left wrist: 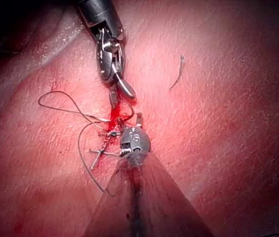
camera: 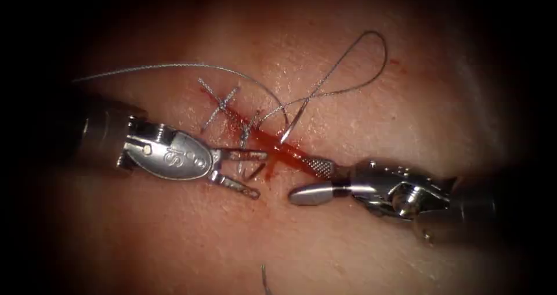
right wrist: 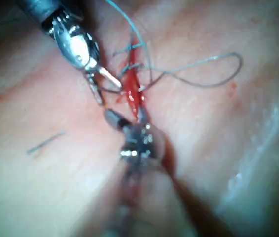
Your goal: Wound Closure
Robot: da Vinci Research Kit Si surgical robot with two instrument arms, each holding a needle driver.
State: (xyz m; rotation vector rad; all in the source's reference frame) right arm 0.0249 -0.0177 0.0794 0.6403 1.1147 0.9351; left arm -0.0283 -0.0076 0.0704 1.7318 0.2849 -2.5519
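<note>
My left tool [camera: 246, 173] hangs with jaws spread, holding nothing, just left of the cut [camera: 272, 147] in the tissue [camera: 406, 86]. My right tool [camera: 313, 182] is likewise released and empty at the cut's near end. The needle [camera: 290, 126] stands in the tissue on the cut's right, its tip seemingly emerging left; thread [camera: 360, 57] loops beyond, past two stitches [camera: 223, 106].

Needle [camera: 292, 122]: one end buried in the cut [camera: 272, 147], so most of its curve is hidden. Thread [camera: 174, 66] runs out into the dark at left. Cut end of thread [camera: 264, 279] clipped by bottom edge. Right hand [right wrist: 124, 120] blurred in right wrist view.
</note>
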